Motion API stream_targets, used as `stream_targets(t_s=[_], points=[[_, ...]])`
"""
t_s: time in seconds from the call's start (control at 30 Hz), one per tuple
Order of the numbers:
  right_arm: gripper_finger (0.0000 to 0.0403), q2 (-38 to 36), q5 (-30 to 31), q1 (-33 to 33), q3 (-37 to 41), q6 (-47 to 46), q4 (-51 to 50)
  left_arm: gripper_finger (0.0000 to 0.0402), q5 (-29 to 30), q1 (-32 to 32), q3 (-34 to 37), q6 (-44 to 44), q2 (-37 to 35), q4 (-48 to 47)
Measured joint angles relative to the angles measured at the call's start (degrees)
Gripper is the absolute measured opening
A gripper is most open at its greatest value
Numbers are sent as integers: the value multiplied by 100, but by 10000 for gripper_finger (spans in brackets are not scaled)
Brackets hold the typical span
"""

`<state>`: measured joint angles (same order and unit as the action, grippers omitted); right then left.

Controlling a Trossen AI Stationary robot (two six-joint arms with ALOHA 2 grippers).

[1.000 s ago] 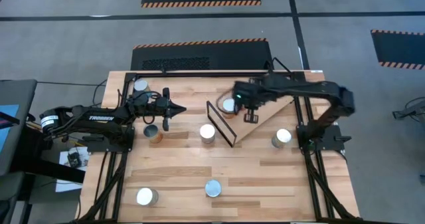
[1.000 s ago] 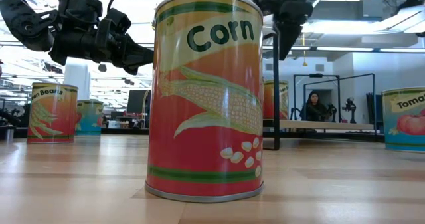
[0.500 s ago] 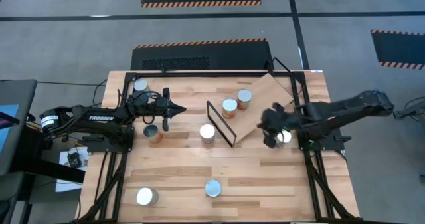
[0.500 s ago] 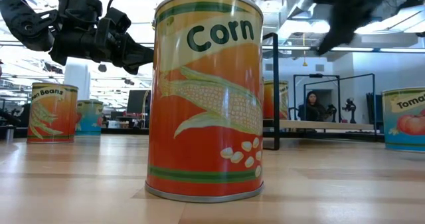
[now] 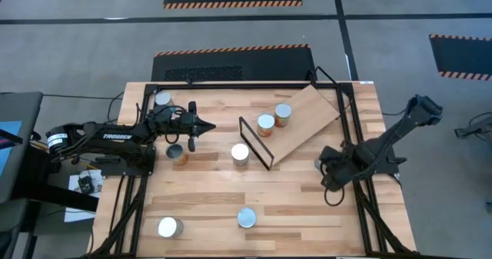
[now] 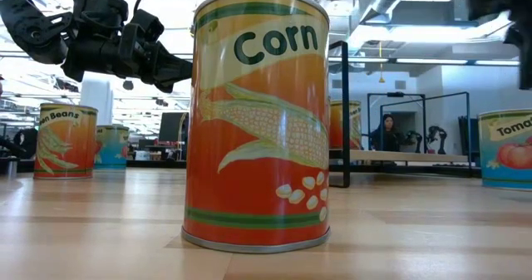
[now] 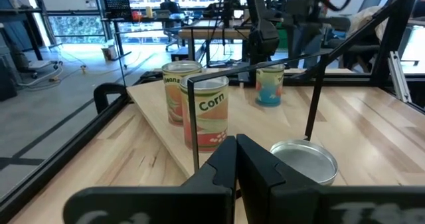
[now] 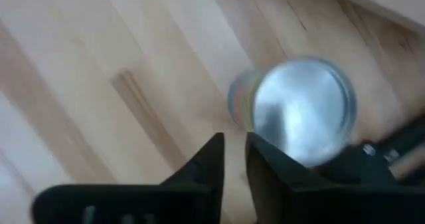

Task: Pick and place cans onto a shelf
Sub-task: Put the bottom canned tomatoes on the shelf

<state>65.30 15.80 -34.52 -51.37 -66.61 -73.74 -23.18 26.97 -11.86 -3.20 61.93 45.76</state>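
Note:
Two cans (image 5: 265,123) (image 5: 283,113) stand upright on the light-wood shelf (image 5: 307,117), behind its black wire frame (image 5: 256,142). More cans stand on the tabletop, among them a Corn can (image 6: 258,122) near the front edge. My right gripper (image 8: 236,159) hovers at the table's right side, pointing steeply down, open by a narrow gap. It is just beside a silvery-topped can (image 8: 302,111) and touches nothing. My left gripper (image 5: 207,126) waits at the left, shut and level, above the table.
Loose cans stand at the far left (image 5: 163,99), left of middle (image 5: 177,153), the middle (image 5: 241,153), the near middle (image 5: 247,217) and the near left (image 5: 169,227). Black frame rails (image 5: 361,190) run along both table sides. A person sits far off in the room (image 6: 386,133).
My right gripper has left the shelf. It swung toward the table's right edge and the near side, sinking and rolling about its own axis, and now hangs by the can at the right. The two cans on the shelf stay put.

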Motion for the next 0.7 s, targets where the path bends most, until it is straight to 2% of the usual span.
stream_targets(t_s=[0.23, 0.37, 0.5, 0.7], points=[[147, 673, -92, -20, 0, -24, -170, 1, 0, 0, 0, 1, -2, 0], [154, 945, -83, 55, -5, 7, -404, 1, 0, 2, 0, -7, 0, 0], [125, 1156, -68, 152, -7, 259, -431, 1, 0, 1, 0, -7, 0, -9], [38, 1337, 2, 382, -24, 772, -482, 1, 0, 1, 0, -17, 0, -20]])
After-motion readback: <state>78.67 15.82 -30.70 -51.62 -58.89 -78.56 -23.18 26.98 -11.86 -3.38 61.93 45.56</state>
